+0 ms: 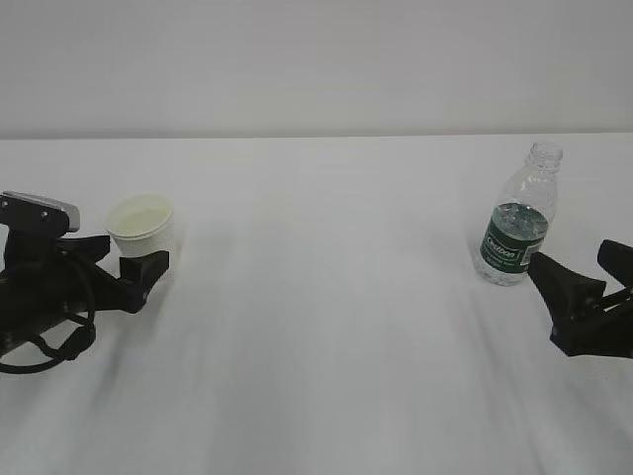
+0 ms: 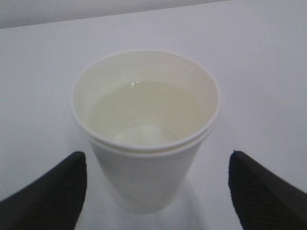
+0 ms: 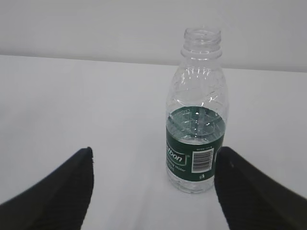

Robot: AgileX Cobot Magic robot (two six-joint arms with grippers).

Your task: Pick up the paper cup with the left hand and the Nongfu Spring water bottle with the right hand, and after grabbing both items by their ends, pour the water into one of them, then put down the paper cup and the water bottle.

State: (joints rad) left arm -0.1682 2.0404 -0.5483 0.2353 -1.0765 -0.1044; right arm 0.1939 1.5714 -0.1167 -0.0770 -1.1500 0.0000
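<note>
Black fingers (image 2: 53, 191) of the left hand (image 1: 138, 265) stand spread either side of the paper cup (image 2: 146, 129), gripping nothing. We judge a hasty squeeze could spill its water (image 2: 139, 112). Right hand (image 1: 584, 282), equally spread, flanks the Nongfu Spring water bottle (image 3: 196, 120) upright on the desk (image 1: 326, 327).
</note>
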